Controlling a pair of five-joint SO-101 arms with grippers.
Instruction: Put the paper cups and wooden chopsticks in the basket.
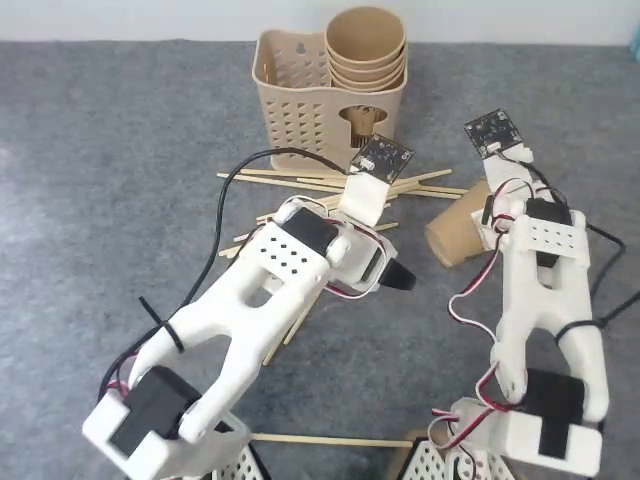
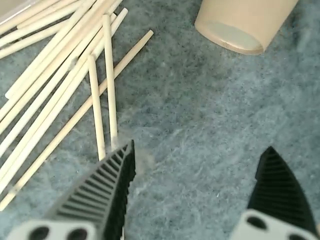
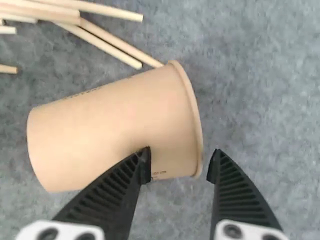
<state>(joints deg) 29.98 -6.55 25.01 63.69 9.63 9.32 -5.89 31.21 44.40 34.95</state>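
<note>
Above carpet (image 2: pixel 210 115), left pincer (image 2: pixel 200 146) gapes; right pincer (image 3: pixel 181 150) gapes astride rim of paper cup (image 3: pixel 110 125), print unreadable.

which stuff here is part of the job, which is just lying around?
Job:
- basket
- stacked cups in the basket
- loose cup on its side
- chopstick pile in front of the basket
- single chopstick at the near edge

Just there:
- grey mat
- black arm cable
</note>
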